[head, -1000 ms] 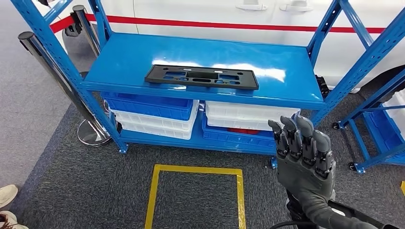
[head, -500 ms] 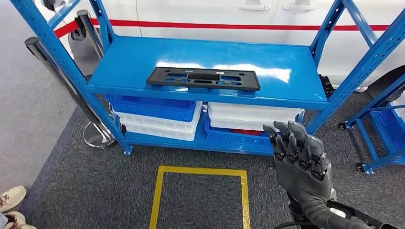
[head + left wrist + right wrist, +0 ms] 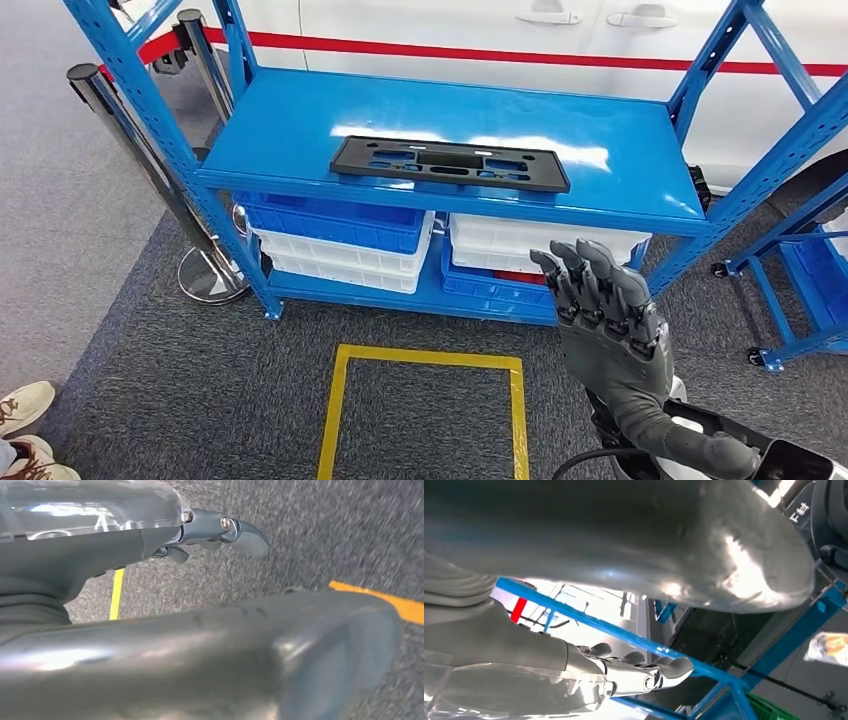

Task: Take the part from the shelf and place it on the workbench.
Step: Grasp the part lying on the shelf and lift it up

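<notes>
The task has barely begun. The part point(image 3: 450, 164), a flat black plate with cut-out slots, lies on the middle shelf point(image 3: 290, 125) of the blue rack, near that shelf's front edge and roughly midway along it, untouched by either hand. The right hand point(image 3: 603, 325) is raised in front of the rack, lower than the shelf's front edge and off toward the right end of the part, well apart from it. Its fingers stand straight and close side by side, spread open on nothing. The left hand point(image 3: 150, 645) hangs over the carpet; its fingers look loosely extended with nothing in them. Everything remains to be done, as I judge it: reaching to the shelf, gripping the part, lifting it away, carrying it to the workbench and setting it down.

The shelf is smooth, glossy blue metal with bright glare patches just behind the part. Under it sit stacked blue and white bins point(image 3: 335, 235). In front of the rack a yellow taped square point(image 3: 425, 400) marks the dark grey carpet. Behind the rack stands a white car behind a red barrier belt. To the rack's left are barrier posts point(image 3: 130, 140), and further left, a person's shoes point(image 3: 25, 415).
</notes>
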